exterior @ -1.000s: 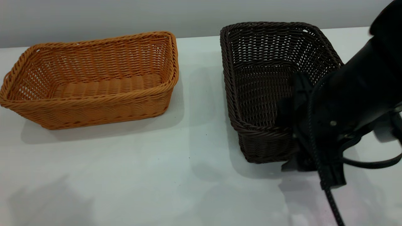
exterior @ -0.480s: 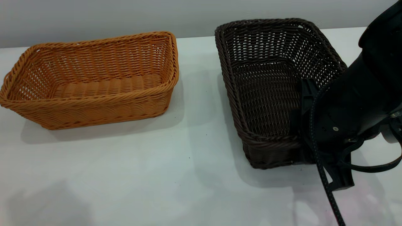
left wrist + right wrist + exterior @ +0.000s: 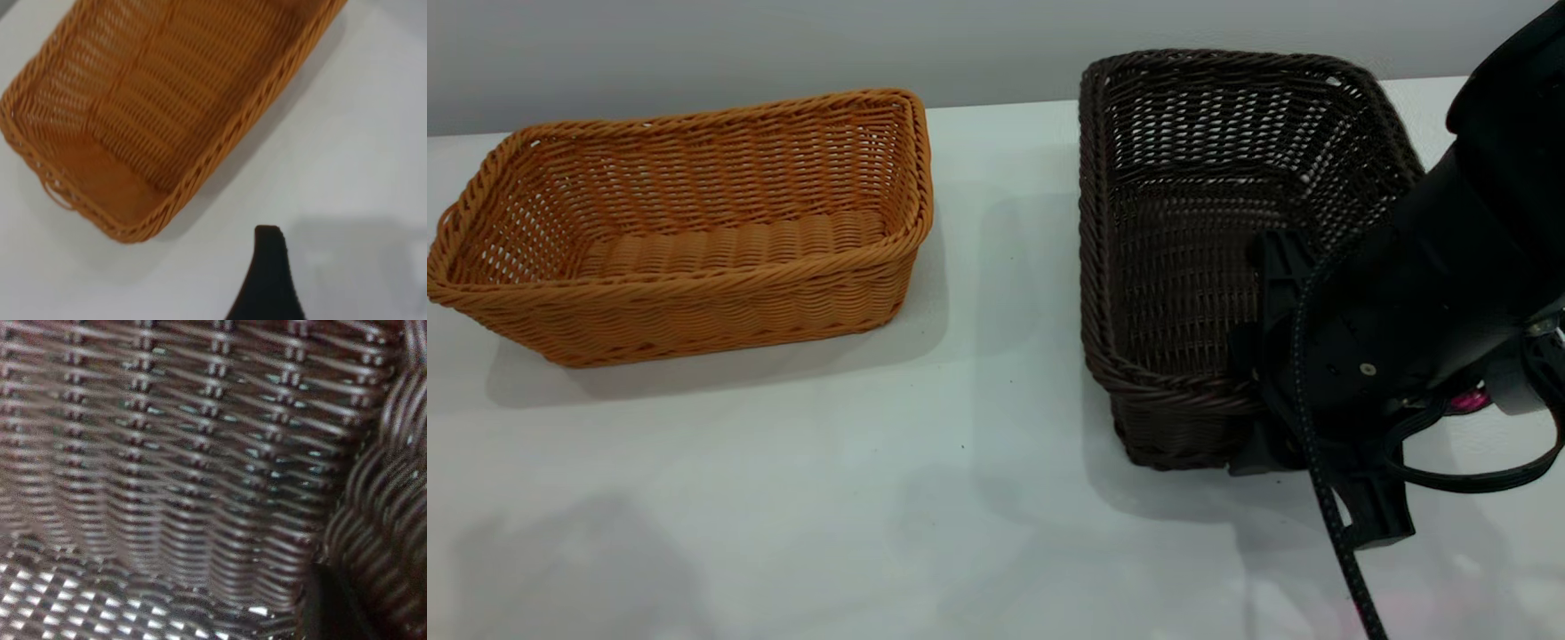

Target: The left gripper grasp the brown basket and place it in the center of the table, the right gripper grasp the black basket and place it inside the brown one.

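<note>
The brown basket [image 3: 685,231] stands upright on the white table [image 3: 960,498] at the left. It also shows in the left wrist view [image 3: 153,113]. My left gripper [image 3: 333,273] hovers open beside the basket over bare table. Only one fingertip [image 3: 268,267] shows, and the gripper is out of the exterior view. The black basket [image 3: 1192,178] is at the right. My right gripper [image 3: 1258,356] is shut on its near short wall, with one finger inside and one outside. The right wrist view shows the black weave [image 3: 167,453] up close and a dark finger [image 3: 327,607] against the wall.
A grey wall runs behind the table. A white gap of table [image 3: 1005,293] lies between the two baskets. The right arm's braided cable [image 3: 1334,524] hangs over the front right of the table.
The black basket has turned and shifted to the right in my right gripper's grip. The brown basket has not moved.
</note>
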